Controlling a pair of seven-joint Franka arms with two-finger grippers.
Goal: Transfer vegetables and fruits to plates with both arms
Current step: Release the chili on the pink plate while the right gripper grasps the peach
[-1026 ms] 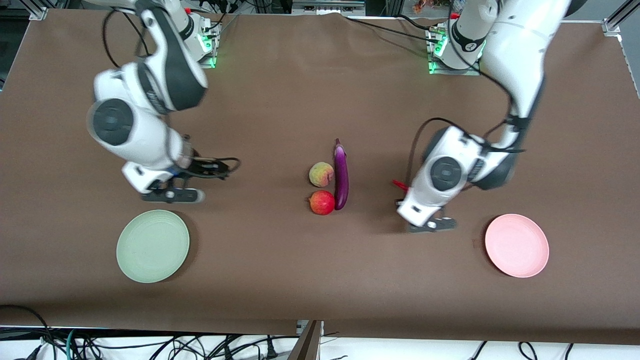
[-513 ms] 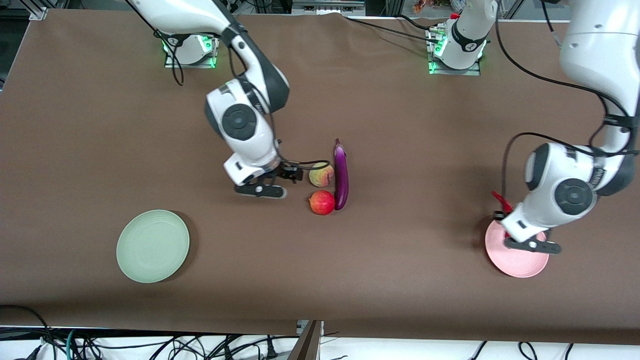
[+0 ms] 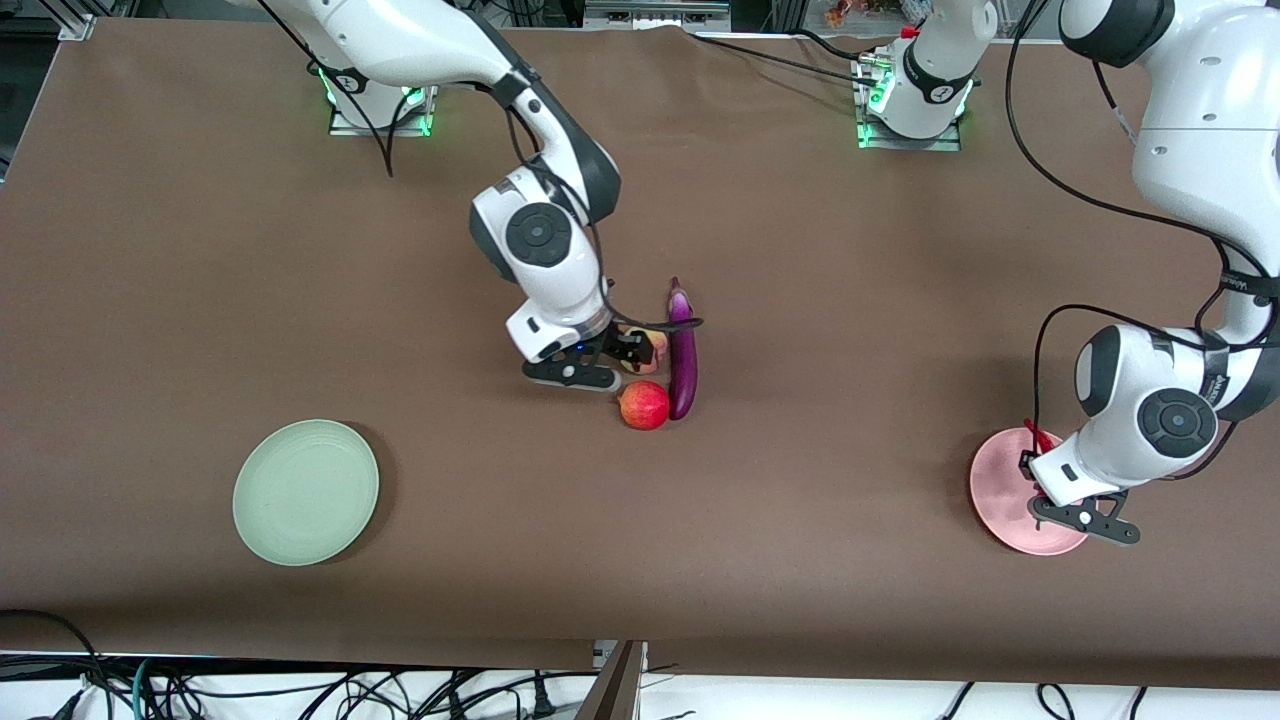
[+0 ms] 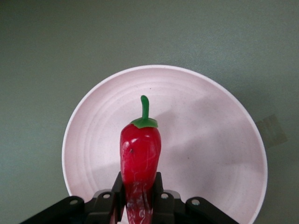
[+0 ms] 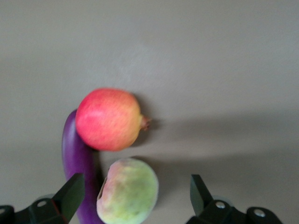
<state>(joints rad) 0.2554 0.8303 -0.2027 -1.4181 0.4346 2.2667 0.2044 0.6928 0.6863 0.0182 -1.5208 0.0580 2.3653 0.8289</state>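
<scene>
while the left end effector [image 3: 1040, 472] hangs over the pink plate [image 3: 1000, 500] clenched on the red chili [image 4: 140, 161], the right end effector [image 3: 628, 352] is spread wide over the peach [image 5: 128, 191], fingers [image 5: 70, 196] either side of it and not touching yet.

in the left wrist view the chili points stem-first toward 12 o'clock with the plate's middle right under it, so a drop from here should land inside the rim.

on the table the peach sits at about 11 o'clock from the red fruit [image 3: 644, 405], and the purple eggplant [image 3: 682, 352] lies just beside both, at 3 o'clock of the peach. green plate [image 3: 306, 491] sits toward the right arm's end, nothing on it.

stuff that could go wrong imo:
- those three are packed tight, so a finger coming down on the eggplant side could shove the eggplant or pinch it along with the peach
- round fruit could roll out of the grip and bump the red one
- chili is held by its tail end only, so it might swing or bounce off the shallow plate if let go from high up
</scene>
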